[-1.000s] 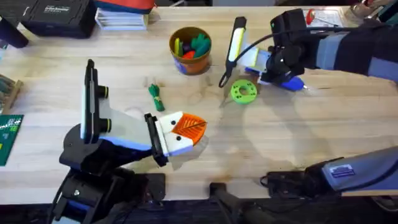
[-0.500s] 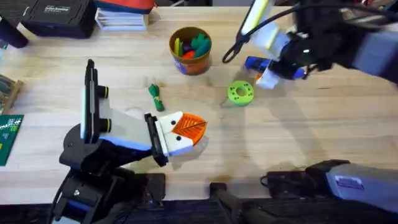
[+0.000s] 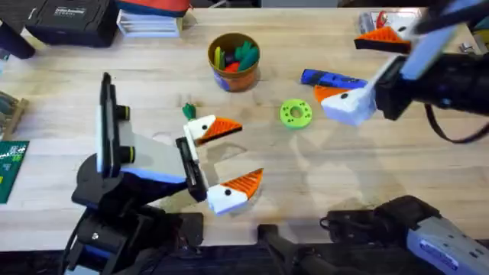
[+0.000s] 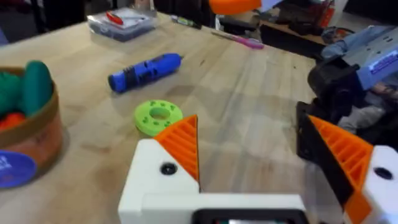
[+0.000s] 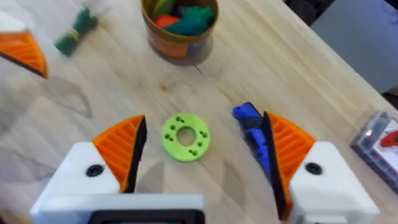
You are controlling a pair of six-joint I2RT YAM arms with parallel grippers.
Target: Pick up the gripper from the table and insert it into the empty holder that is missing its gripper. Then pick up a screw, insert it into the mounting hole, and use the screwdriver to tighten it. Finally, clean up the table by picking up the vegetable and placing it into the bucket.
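The blue screwdriver (image 3: 332, 79) (image 4: 144, 70) (image 5: 252, 127) lies flat on the table, just beyond the green disc (image 3: 296, 113). My right gripper (image 3: 336, 66) (image 5: 204, 118) hovers over it, open and holding nothing. My left gripper (image 3: 251, 150) (image 4: 252, 124) is open near the front middle. Both of its white holders carry an orange ribbed gripper piece, and a dark screw head (image 4: 168, 168) sits in each mount. The green vegetable (image 3: 189, 113) (image 5: 74, 31) lies beside the far left finger. The bucket (image 3: 237, 80) (image 5: 180, 43) stands at the back centre with toy pieces inside.
A black case (image 3: 69, 19) and stacked items sit at the back left. A clear parts box (image 3: 382, 19) (image 4: 121, 22) is at the back right. A green card (image 3: 9, 164) lies at the left edge. Bare wood lies between the disc and the front edge.
My right gripper let go of the screwdriver, which now lies on the table, and the arm stayed roughly above it and opened. My left gripper's fingers spread apart.
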